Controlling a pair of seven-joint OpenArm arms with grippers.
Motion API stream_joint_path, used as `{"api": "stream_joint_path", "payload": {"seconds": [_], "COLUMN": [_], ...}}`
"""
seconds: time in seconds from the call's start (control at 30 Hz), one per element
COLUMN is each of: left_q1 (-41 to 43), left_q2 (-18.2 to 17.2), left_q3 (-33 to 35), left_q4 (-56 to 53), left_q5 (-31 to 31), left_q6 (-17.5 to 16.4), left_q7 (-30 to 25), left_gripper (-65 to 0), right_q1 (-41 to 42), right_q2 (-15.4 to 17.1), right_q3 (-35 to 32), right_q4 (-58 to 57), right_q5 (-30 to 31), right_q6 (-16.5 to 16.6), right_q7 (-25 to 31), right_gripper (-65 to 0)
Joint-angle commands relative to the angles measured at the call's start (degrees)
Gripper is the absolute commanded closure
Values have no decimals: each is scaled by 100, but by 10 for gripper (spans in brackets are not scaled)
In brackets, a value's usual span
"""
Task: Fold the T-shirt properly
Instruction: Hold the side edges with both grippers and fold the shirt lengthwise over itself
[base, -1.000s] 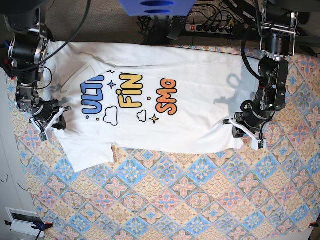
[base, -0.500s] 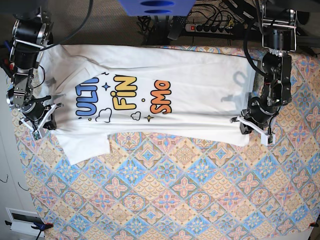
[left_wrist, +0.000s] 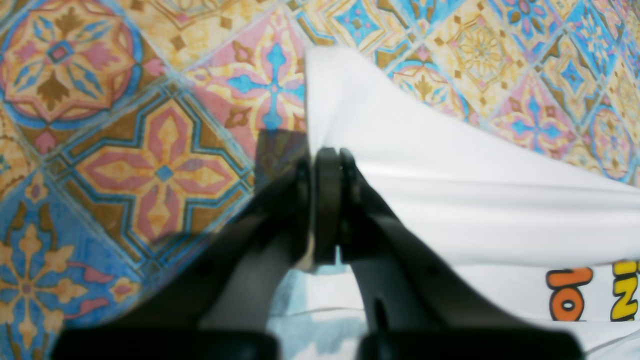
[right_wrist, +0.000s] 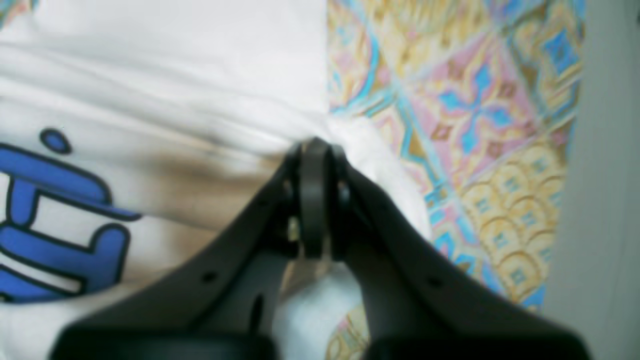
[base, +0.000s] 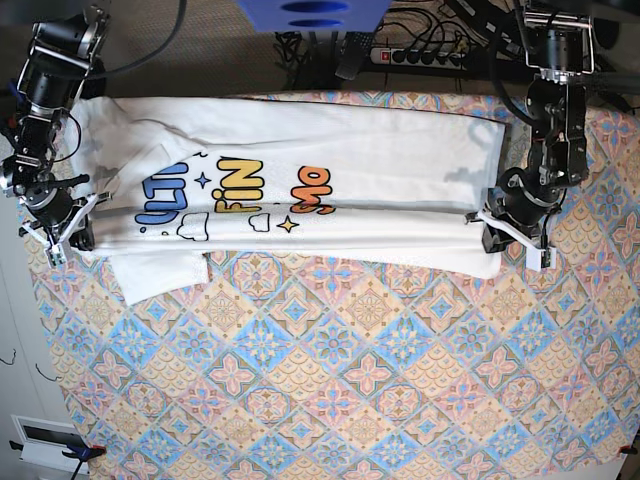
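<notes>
fabric of the t-shirt (base: 380, 165) is stretched across the patterned tablecloth (base: 350, 380) toward 12 o'clock in the base view. its hem corner at 3 o'clock is pinched by the left gripper (left_wrist: 325, 165), jaws pressed together. its sleeve edge at 9 o'clock is clamped by the right gripper (right_wrist: 314, 155), jaws likewise closed.

The near half of the patterned surface (base: 340, 390) lies bare — wide passing room below the T-shirt (base: 380, 160). The far edge is crowded — a power strip (base: 420, 55) and cables (base: 310, 50) sit just behind the cloth, under a blue part (base: 312, 15) overhead.
</notes>
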Motion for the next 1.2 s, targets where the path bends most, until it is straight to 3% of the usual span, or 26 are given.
{"api": "stream_joint_path", "payload": {"seconds": [0.0,0.33,1.17], "left_q1": [-61,431,1152], "left_q2": [-93,-120,-120], "left_q3": [-63,-72,-45], "left_q4": [154,461,672], "left_q5": [11,3,47], "left_q6": [26,26,26], "left_q7": [-184,-184,-140], "left_gripper": [0,0,0], "right_q1": [-19,-713,-1390], "right_q2": [142,107,107], "right_q3": [59,59,6], "right_q4": [208,823,832], "right_q5": [160,987,1004], "right_q6": [-93,-93,-93], "right_q7": [89,80,80], "right_gripper": [-4,-4,-3]}}
